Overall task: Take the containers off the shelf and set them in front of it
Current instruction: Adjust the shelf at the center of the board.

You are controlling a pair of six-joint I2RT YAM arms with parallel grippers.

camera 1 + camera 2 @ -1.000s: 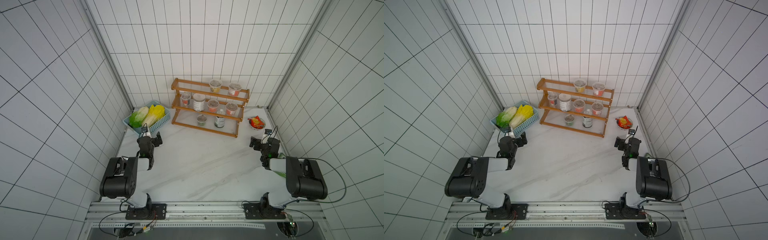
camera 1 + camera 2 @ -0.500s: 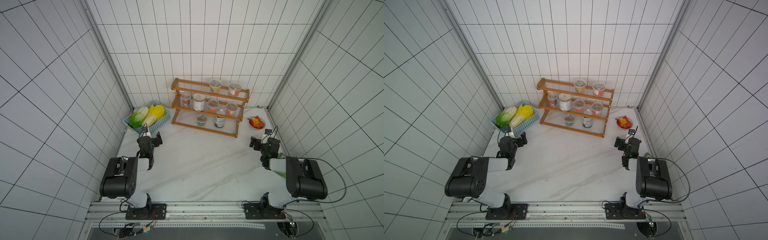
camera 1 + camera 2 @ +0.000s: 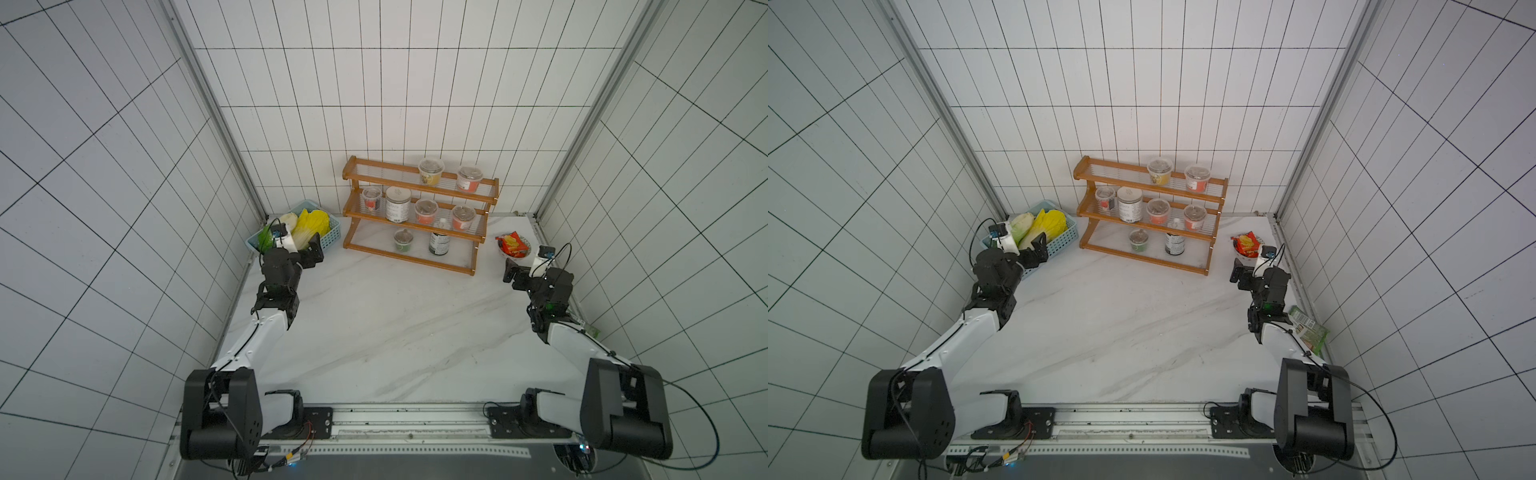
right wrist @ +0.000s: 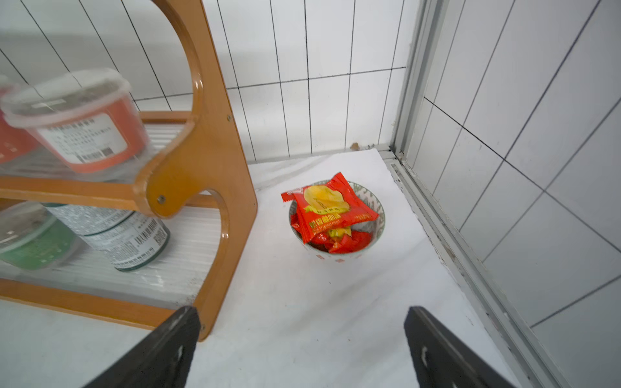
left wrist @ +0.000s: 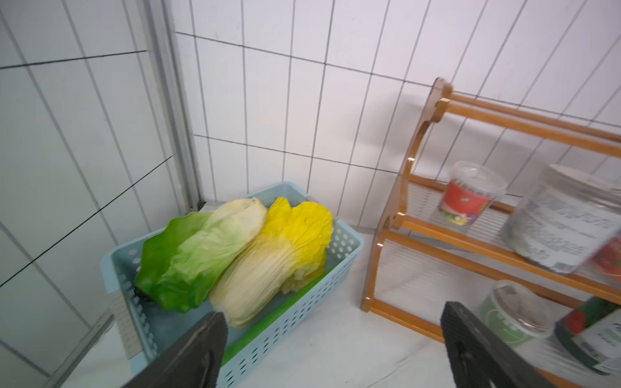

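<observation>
**Eight containers on the shelf, both grippers spread and empty**

Left wrist view: we see only the two tips of the left gripper [image 5: 332, 310], spread wide with nothing between them. The rest of it is cut off. Beyond lie a blue basket [image 5: 349, 250] of cabbages [image 5: 235, 248] and the left end of the shelf [image 5: 403, 201]. A red cup [image 5: 467, 198] is fairly sharp. The tall jar [image 5: 564, 221] is blurred and we cannot read its label. The green cup [image 5: 514, 312] sits partly behind a finger, and the dark jar [image 5: 598, 332] runs off the edge.

Right wrist view: the right gripper [image 4: 302, 312] is likewise spread and empty, near the shelf's right end. The frame hides part of the dark jar, and the cups are smeared. A bowl [image 4: 339, 257] of red packets [image 4: 332, 208] stands beside the shelf.

In both top views we count all eight containers [image 3: 426, 211] on the shelf: two on top, four in the middle, two below. The grippers are small there and their fingers are hard to tell apart. A green packet [image 3: 1308, 328] by the right arm shows clearly in a top view.
</observation>
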